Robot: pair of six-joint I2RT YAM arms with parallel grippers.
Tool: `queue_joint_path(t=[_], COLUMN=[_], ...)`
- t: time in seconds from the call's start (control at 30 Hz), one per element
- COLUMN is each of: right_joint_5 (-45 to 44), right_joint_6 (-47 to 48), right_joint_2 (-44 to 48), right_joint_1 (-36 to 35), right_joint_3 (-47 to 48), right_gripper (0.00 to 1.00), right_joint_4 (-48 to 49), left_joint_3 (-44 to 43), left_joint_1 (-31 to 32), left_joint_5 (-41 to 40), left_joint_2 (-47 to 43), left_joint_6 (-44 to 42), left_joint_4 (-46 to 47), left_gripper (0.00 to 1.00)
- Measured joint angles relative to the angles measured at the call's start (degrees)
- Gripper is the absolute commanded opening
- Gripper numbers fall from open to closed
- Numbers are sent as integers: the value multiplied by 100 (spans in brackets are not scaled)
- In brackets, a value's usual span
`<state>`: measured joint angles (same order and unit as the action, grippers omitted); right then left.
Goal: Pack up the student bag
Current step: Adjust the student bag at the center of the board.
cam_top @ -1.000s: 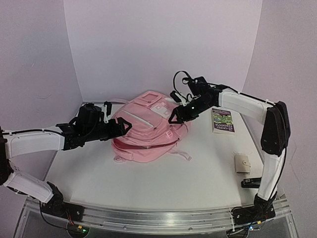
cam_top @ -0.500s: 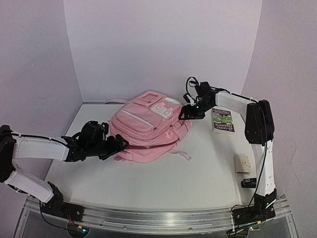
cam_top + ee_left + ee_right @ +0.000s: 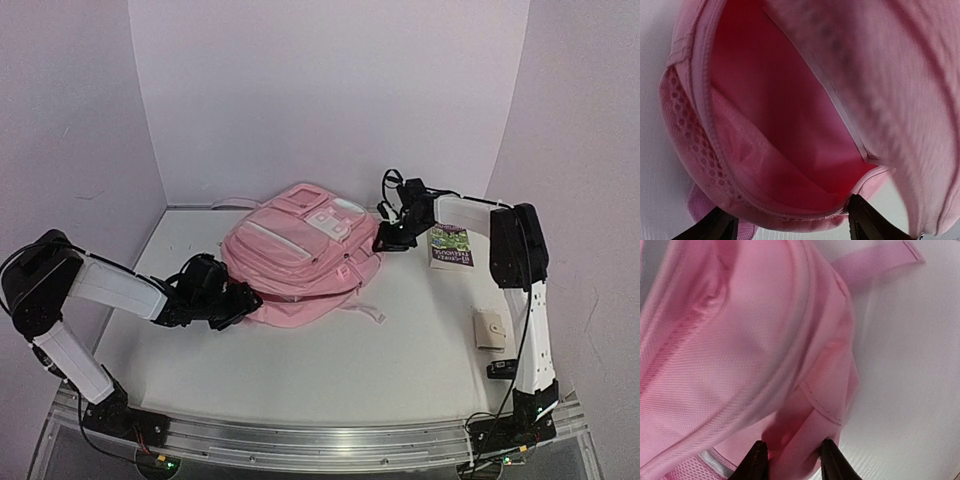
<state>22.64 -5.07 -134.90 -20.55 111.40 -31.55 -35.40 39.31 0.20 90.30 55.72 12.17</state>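
The student bag [image 3: 300, 255] is a large pink backpack lying flat mid-table, its main zip mouth gaping toward the near left. My left gripper [image 3: 245, 300] sits low at that mouth. In the left wrist view the bag [image 3: 790, 100] shows its red-pink lining, and the left gripper [image 3: 790, 225] stands open with the lower zip rim running between its wide-set fingers. My right gripper [image 3: 383, 243] is at the bag's far right corner. In the right wrist view the right gripper [image 3: 792, 460] is shut on a fold of the bag [image 3: 740, 340], the fabric filling the gap.
A book with a green cover [image 3: 450, 243] lies just right of the right gripper. A small beige wallet [image 3: 489, 328] and a small black object [image 3: 505, 369] rest near the right arm's base. A pale bag strap [image 3: 365, 312] trails on the table. White walls enclose the back and sides.
My left gripper dropped toward the table and came in at the bag's open mouth. My right gripper shifted right to the bag's corner and closed on its fabric.
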Motion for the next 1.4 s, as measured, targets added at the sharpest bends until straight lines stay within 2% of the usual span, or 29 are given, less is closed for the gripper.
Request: queue_joint_path(t=[0.07, 0.1, 0.23, 0.4, 0.5, 0.6, 0.8, 0.93, 1.03, 1.1, 1.3, 1.4], right_joint_5=[40, 50, 109, 469, 643, 655, 549, 402, 317, 267, 202, 190], right_joint_6=[-28, -45, -101, -557, -974, -1375, -2126, -2532, -2824, -2993, -3411, -3563], right_joint_2=[124, 205, 624, 1222, 1507, 1684, 1752, 1750, 1750, 1750, 1761, 1809], right_joint_1=[2, 2, 20, 34, 1, -27, -89, -197, -266, -292, -313, -317], right_joint_3=[-324, -482, -1117, -2117, -2634, -2907, -3017, -3017, -3021, -3042, -3152, -3271], right_gripper=[2, 0, 0, 0, 0, 0, 0, 0, 0, 0, 0, 0], right_joint_4=[131, 178, 236, 591, 889, 1110, 1297, 1371, 1431, 1483, 1649, 1792], left_joint_3=[-96, -141, -372, -763, -762, -232, 679, 731, 633, 307, -1264, -2043], left_joint_1=[-149, -239, -614, -1167, -1306, -1071, 130, 587, 931, 1216, 2139, 2420], left_joint_5=[92, 136, 319, 552, 586, 471, -162, -545, -732, -875, -1425, -1640], left_joint_2=[143, 219, 519, 770, 677, 85, -1977, -2371, -1968, -1377, 470, 1161], left_joint_6=[-39, -53, -171, -485, -732, -888, -953, -950, -1009, -1077, -1173, -1087], left_joint_4=[51, 59, 91, 50, 144, 387, 227, 159, 50, -40, -191, -287], left_gripper=[61, 59, 54, 64, 66, 66, 67, 71, 74, 74, 79, 75])
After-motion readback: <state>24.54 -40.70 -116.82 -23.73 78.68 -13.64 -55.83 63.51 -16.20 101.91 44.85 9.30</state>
